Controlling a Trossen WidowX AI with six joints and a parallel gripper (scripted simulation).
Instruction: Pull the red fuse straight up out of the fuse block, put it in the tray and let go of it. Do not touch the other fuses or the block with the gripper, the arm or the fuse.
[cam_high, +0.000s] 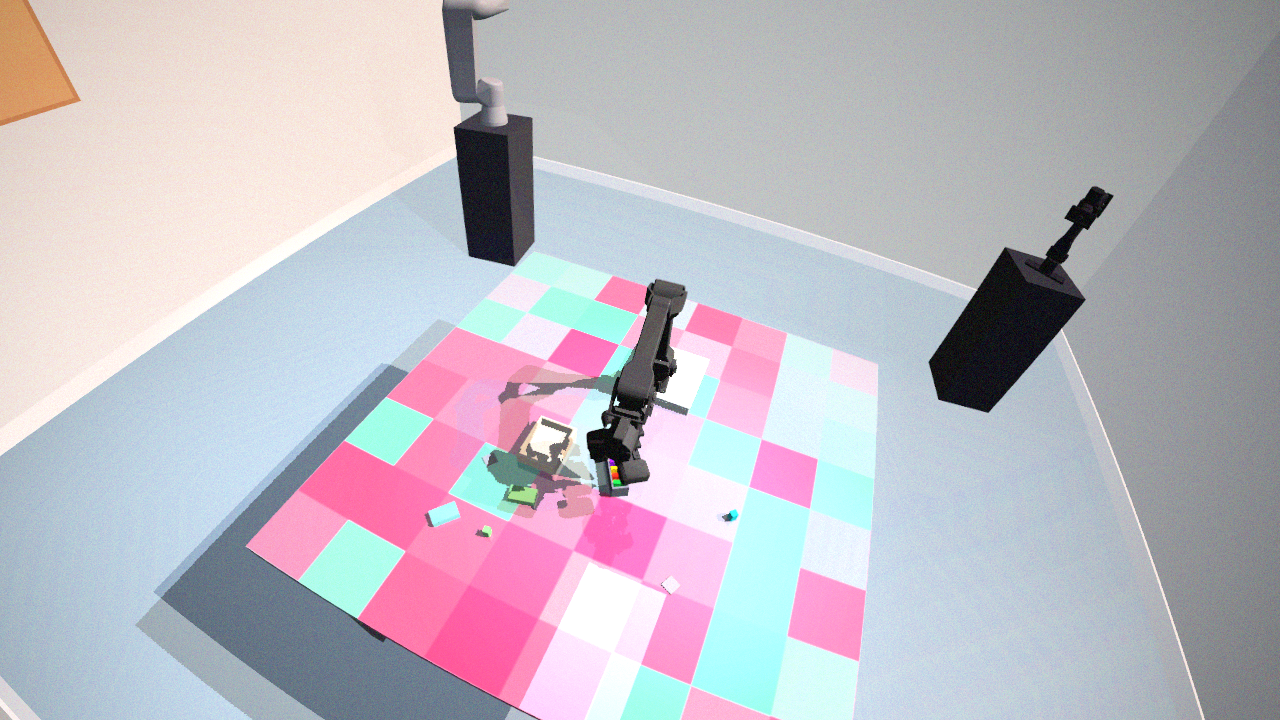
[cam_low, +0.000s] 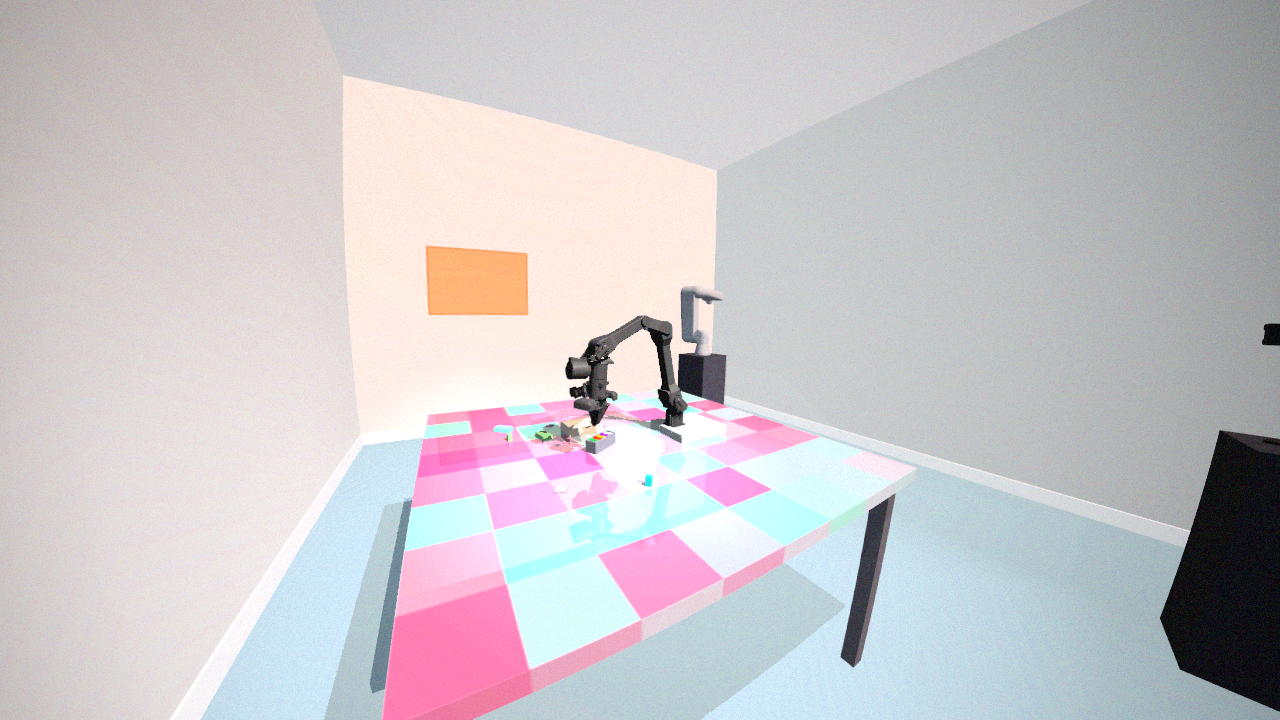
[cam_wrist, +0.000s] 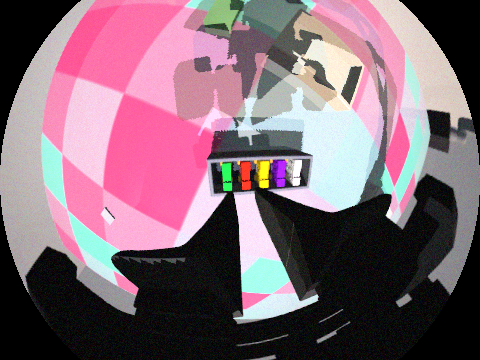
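Note:
The red fuse stands in the dark grey fuse block, between the green fuse and the yellow fuse. The purple fuse and white fuse are further right in the wrist view. My gripper points down above the block. Its fingers are slightly apart, with nothing between them. In the wrist view the tips show by the block's near edge; the top view hides them. The beige tray stands beside the block and is empty.
A green block lies by the tray. A light blue block and a small green piece lie beyond it. A small cyan piece and a white tile lie on the other side.

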